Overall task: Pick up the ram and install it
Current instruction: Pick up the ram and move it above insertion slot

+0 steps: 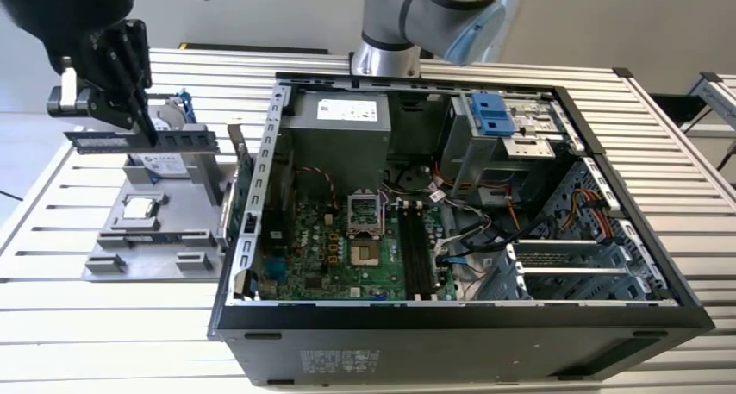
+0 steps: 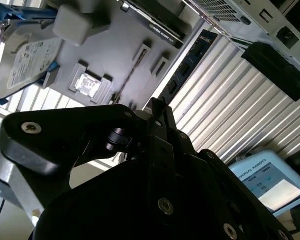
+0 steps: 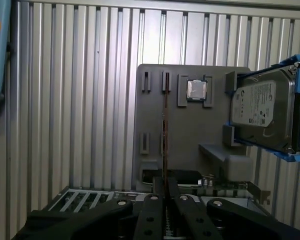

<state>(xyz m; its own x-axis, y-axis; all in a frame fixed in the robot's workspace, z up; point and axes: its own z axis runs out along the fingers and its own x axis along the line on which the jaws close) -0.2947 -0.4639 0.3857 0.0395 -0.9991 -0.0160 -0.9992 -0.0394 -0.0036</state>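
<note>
1. Black jaws, nearest both wrist cameras, are pressed together on the ram (image 1: 144,141), pinching it about midway along its upper edge.
2. In the exterior view the ram hangs in the air above the grey tray (image 1: 115,249), apart from it. Its flat face is turned to that camera and its long axis is level, running from that view's left to its right. In the first wrist view it is edge-on, a thin line leading straight out from between the jaws.
3. Well apart, toward the exterior view's right and lower, the dark memory slots (image 1: 414,249) sit inside the open computer case (image 1: 460,313). They run near to far in that view, so I judge the stick lies crosswise to them.
4. On the tray rest a hard drive (image 3: 265,107) in blue rails and a square processor chip (image 3: 196,90); the tray stands on a ribbed metal worktop (image 1: 103,325).
5. White labels mark the hard drive and the power supply (image 1: 345,111); their print is too small to make out.
</note>
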